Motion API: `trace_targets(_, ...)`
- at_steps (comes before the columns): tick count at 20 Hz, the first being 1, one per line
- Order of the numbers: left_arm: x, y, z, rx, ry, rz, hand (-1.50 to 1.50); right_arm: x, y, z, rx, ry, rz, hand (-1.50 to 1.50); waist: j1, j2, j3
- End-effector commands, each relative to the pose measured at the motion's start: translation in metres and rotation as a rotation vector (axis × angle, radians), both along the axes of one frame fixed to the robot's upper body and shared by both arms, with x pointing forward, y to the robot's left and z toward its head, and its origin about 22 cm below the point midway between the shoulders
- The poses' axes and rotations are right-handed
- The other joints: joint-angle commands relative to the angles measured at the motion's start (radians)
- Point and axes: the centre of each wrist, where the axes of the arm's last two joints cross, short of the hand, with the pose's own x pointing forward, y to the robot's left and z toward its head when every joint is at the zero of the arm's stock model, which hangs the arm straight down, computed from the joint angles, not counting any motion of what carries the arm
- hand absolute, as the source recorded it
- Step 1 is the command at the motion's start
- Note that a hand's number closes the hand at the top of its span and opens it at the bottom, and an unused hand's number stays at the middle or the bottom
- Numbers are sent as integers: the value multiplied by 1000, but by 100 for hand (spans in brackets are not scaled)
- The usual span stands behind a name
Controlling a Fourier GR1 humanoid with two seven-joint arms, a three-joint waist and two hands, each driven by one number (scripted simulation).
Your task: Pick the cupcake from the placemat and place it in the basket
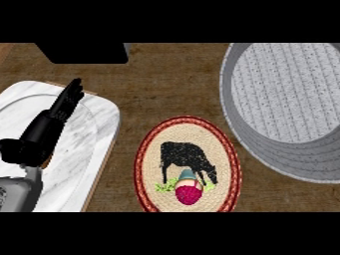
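Grey basket cut off at the right edge, marble tray running off the left edge (lower corner too), right hand out of view.

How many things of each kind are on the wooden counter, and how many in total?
Pink-frosted cupcake: 1
Oval woven placemat with a black cow and red rim: 1
Round grey woven basket: 1
White marble tray: 1
Black box-like object: 1
Total: 5
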Motion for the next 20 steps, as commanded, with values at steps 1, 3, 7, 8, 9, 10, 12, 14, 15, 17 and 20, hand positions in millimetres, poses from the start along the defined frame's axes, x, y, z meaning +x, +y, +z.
trace_targets(1,-10,7,-8,-16,-2,3,0,16,12,-4,10,-18,29,-150,12,4,14)
trace_targets(3,-7,-17,7,-23,10,-5,0,18,20,-10,8,-13,44,-150,10,4,14)
trace_targets(7,-12,-2,-10,-13,11,1,0,6,18,-7,10,-5,14,-150,9,4,14)
trace_targets(8,-10,-6,-3,-2,14,12,0,24,21,-11,20,-9,-1,-150,6,4,14)
trace_targets(9,-8,0,-1,-3,-4,1,0,16,21,-10,5,10,0,-150,5,4,14)
trace_targets(10,6,5,13,-12,6,2,0,13,17,-3,6,16,-34,-150,2,5,14)
trace_targets(12,-5,8,-6,-4,17,12,0,23,20,-11,-2,-2,-30,-150,0,5,14)
trace_targets(14,-14,5,14,-3,14,-17,0,25,19,-7,-11,-3,-51,-150,8,2,14)
trace_targets(15,-4,-11,0,8,-6,14,0,22,18,-3,-10,7,-64,-150,1,4,14)
trace_targets(17,-4,-5,7,-21,1,16,0,29,25,12,-17,-3,-63,-150,2,4,14)
trace_targets(20,0,0,-1,0,23,10,0,20,32,-8,-9,2,-43,-150,-6,4,14)
